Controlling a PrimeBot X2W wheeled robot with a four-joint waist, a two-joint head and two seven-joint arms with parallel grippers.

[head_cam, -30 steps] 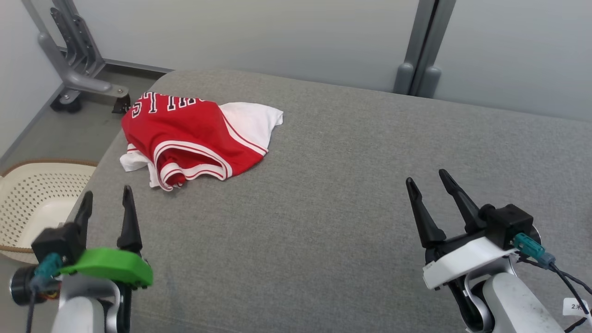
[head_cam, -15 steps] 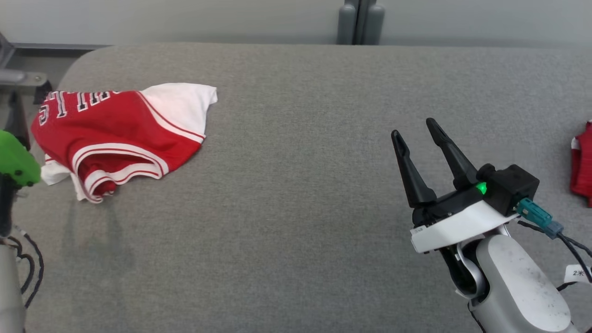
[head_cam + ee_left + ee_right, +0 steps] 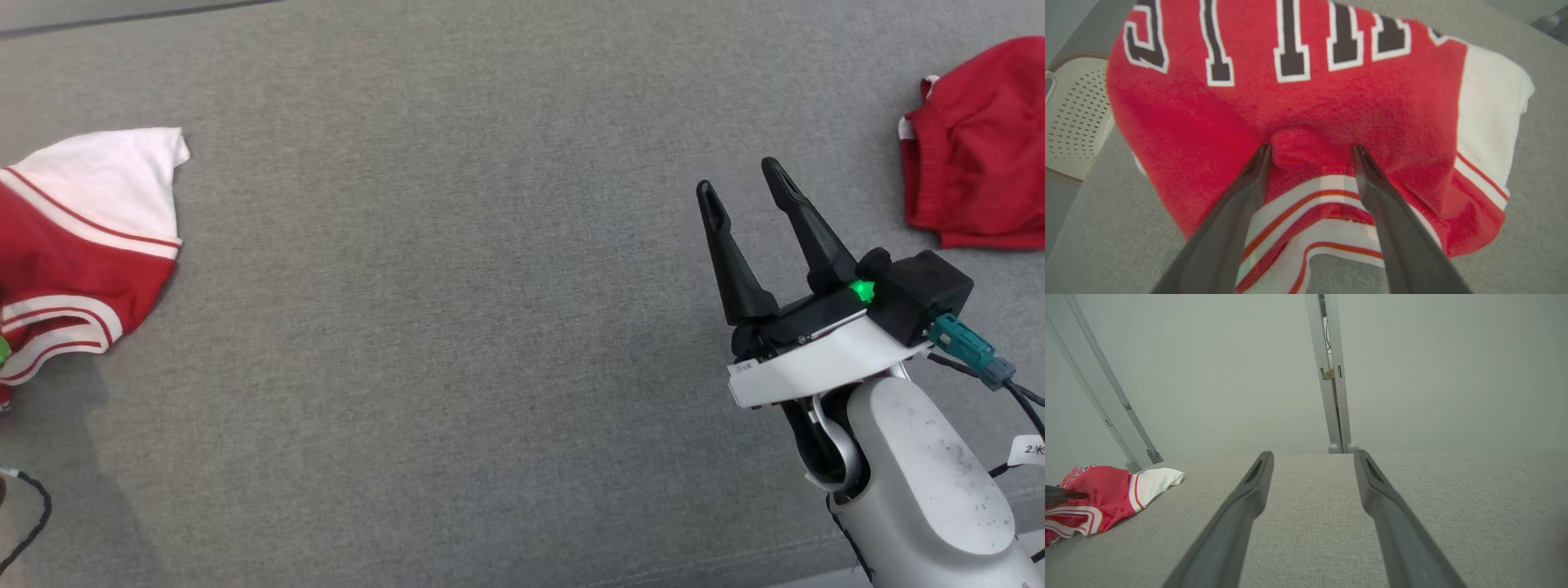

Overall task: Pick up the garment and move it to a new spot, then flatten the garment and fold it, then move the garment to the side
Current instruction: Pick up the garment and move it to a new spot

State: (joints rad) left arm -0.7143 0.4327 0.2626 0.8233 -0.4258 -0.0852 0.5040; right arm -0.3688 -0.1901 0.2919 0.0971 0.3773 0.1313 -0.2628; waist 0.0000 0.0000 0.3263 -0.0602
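Garment [image 3: 73, 261] is my concern, but the biggest thing before me is the grey cloth-covered counter [image 3: 457, 343], mostly bare across its middle, which I judge leaves room for the new spot the task wants. The garment, a red jersey with white panels and striped trim, lies crumpled at the counter's far left end, with a pale perforated basket [image 3: 1073, 114] beyond that end. A smaller plain red cloth [image 3: 971, 147] sits at the far right, well apart from it.

My left hand [image 3: 1311, 149] is down on the jersey, spread wide and not yet clenched. Its two fingers [image 3: 1247, 192] press into the red cloth just above the striped hem, with a ridge of fabric humped up between them. I take it I straddle that ridge so that closing will pinch a thick fold rather than one slippery layer. My right hand [image 3: 737, 178] hangs over the bare counter, released and empty, kept clear, I'd say, until there is flattening to do.

A second ago the left hand hovered short of the jersey; now it is into it. My head has swung right since then — the jersey slid to the view's left edge and the red cloth came in at the right, though nothing suggests either one moved. The right hand is as open as before.
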